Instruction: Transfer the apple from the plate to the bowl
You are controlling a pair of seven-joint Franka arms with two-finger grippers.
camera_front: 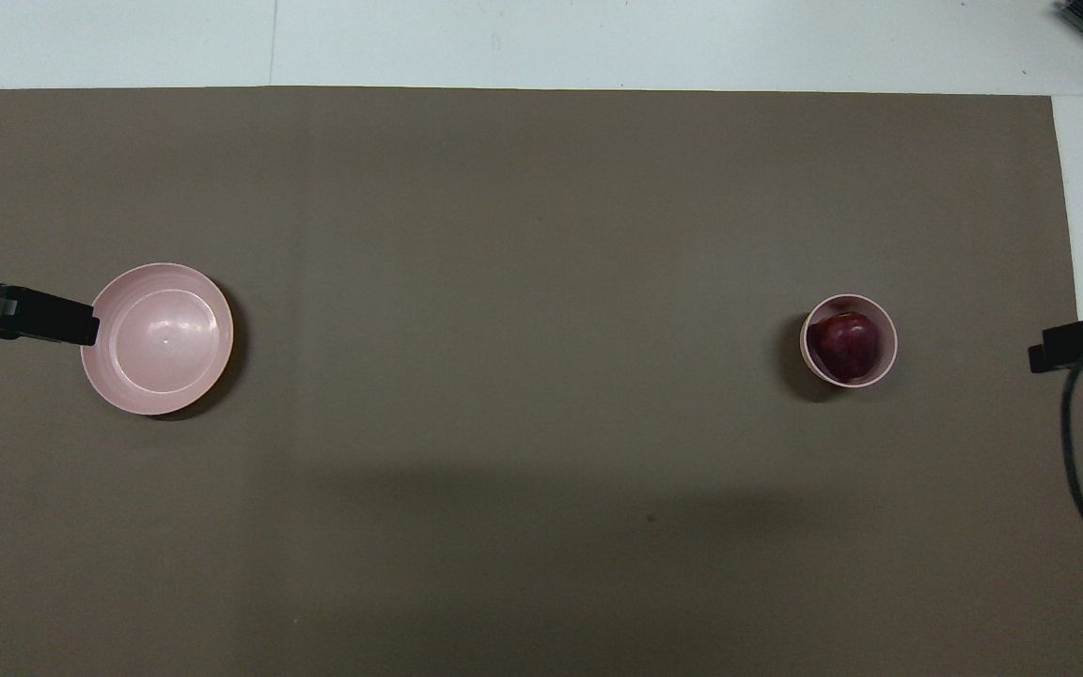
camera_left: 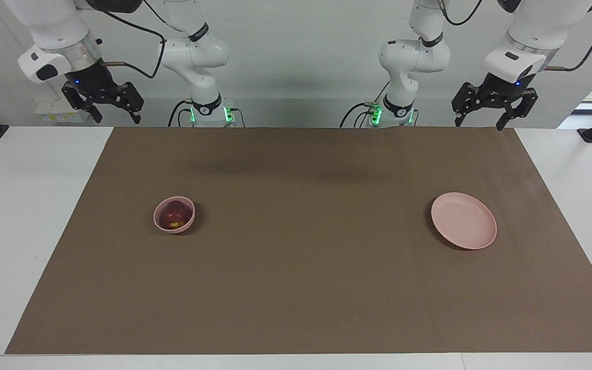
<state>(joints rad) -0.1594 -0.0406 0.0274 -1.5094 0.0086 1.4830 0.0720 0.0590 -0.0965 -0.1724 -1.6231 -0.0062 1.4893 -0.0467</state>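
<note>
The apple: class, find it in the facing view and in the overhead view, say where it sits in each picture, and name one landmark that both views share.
Facing view: the apple lies in the bowl, left of the picture's middle, toward the right arm's end of the table.
Overhead view: the apple lies in the bowl, at the picture's right.
Shared landmark: the plate, bare, toward the left arm's end.

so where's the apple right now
The apple sits inside the small pink bowl toward the right arm's end of the brown mat, well apart from the bare plate at the left arm's end.
</note>
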